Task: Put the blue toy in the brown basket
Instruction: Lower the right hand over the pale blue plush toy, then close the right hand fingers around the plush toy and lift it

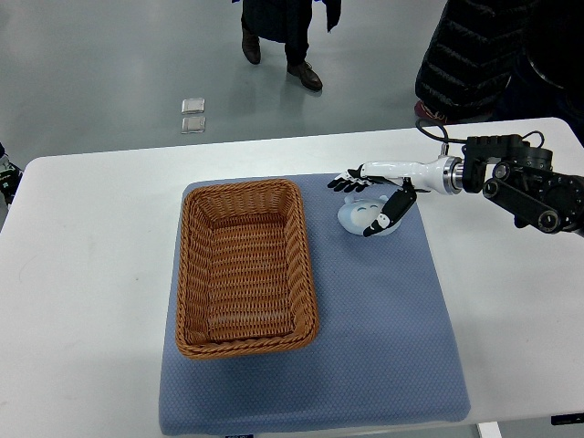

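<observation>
Table (82, 274): white, rounded corners, fills most of the top view.
Mat (383, 338): blue-grey cloth, laid on the table's middle, reaching down to the near edge.
Basket (245, 266): brown wicker, rectangular, long side running 12 to 6 o'clock; it sits on the mat's left part, its left rim about level with the mat's left edge. Nothing lies inside it.
Toy (367, 217): pale blue, roundish, with small dark marks on its top; it lies on the mat at about 2 o'clock from the basket's middle, near the basket's right rim but apart from it. It is outside the basket.
Right arm (529, 187): black jointed links come in from the right edge at 3 o'clock, then a white forearm runs leftward over the table and mat.
Right hand (374, 192): white with black fingers (345, 183), over the toy's 12 o'clock side. Fingers stretch out toward 9 o'clock past the toy's far edge; the thumb (391, 212) angles down toward 7 o'clock across the toy's right side. Spread wide, not closed on the toy; whether it touches the toy, I cannot tell.
Left arm: not seen.
Floor (109, 64): grey, beyond the table at 12 o'clock.
Plates (192, 115): two small square metal plates set in the floor, one just past the other.
People: one person's legs and dark shoes (283, 59) at 12 o'clock; a dark padded jacket (474, 55) at 1 o'clock.
</observation>
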